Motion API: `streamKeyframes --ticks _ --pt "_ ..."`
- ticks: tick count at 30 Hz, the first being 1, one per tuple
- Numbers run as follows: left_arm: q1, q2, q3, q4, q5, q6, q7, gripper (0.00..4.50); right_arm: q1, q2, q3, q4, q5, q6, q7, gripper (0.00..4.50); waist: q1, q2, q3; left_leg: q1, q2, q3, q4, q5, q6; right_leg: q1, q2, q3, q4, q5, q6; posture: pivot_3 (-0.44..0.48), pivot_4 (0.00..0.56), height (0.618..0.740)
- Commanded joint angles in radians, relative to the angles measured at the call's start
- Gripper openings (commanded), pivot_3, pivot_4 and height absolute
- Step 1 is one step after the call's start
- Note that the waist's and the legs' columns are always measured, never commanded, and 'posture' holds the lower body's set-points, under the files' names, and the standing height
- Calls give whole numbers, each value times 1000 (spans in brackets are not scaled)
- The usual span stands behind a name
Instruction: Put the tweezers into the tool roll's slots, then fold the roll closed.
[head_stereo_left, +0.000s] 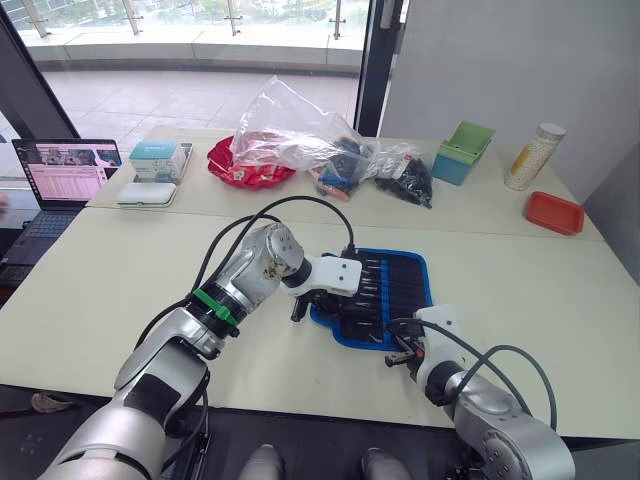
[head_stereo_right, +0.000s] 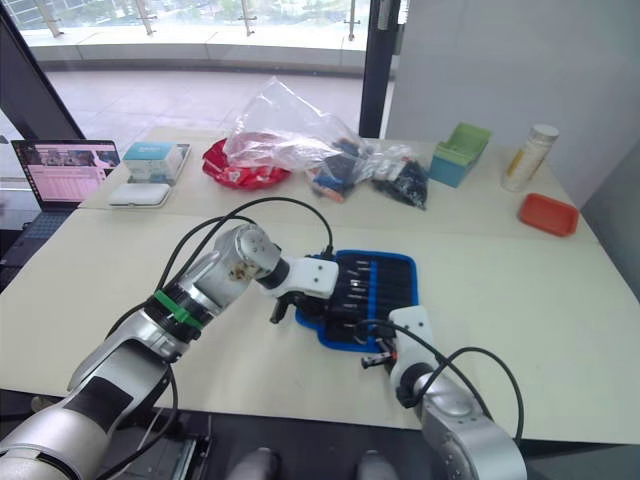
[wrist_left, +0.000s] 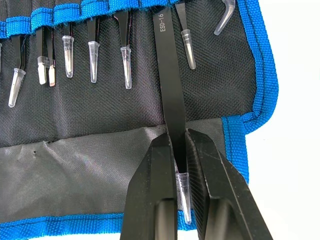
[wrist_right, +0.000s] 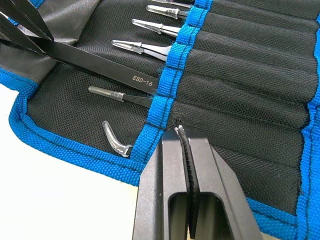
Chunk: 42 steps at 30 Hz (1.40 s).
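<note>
- One black tweezer (wrist_left: 169, 85), marked ESD-16, is being held by the left gripper (wrist_left: 181, 150); its fingers are closed on it near the capped tip, which is lying between them.
- Its long axis is running across the tool roll (head_stereo_left: 385, 290), tip end toward the roll's left flap, handle end disappearing under the blue centre stripe (wrist_right: 170, 75) into the slots (wrist_right: 240, 65).
- Several other tweezers are sitting in neighbouring slots, parallel to it, their clear-capped tips pointing the same way.
- The roll is lying open and flat on the white table (head_stereo_left: 120, 290), near the front edge, at a slight angle.
- The left arm is being reached across from the left, wrist bent down over the roll's left side.
- The right gripper (wrist_right: 187, 145) is being held at the roll's near right corner, fingers pressed together with nothing visible between them, tips at the blue stripe.
</note>
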Motion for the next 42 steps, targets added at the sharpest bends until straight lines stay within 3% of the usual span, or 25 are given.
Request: streamKeyframes --ticks 1,21,28,32,42 --pt "-29 -15 5 -20 -4 -2 -4 20 49 0 28 54 3 68 -3 0 0 0 0 0 0 0 0 0 0 0 0 0 0 0 0 0 150 740" --pt "-67 -144 -30 36 10 -8 10 20 52 13 35 52 2 64 -14 0 -2 0 0 0 0 0 0 0 0 0 0 0 1 0 0 0 150 740" --pt "-72 -331 -45 192 26 -52 111 20 47 7 32 52 5 68 -13 0 7 0 0 -1 -1 -1 2 0 1 1 0 0 0 0 0 0 150 740" --pt "-84 -391 -36 257 28 -66 143 20 42 3 30 48 7 75 -13 0 10 1 -1 0 -1 -1 2 0 1 1 0 0 1 0 0 0 150 740" --pt "-61 -335 18 201 12 -45 129 20 54 1 30 47 6 69 -14 0 10 1 -1 -1 -4 -4 4 0 1 4 -1 0 1 0 1 0 150 740"
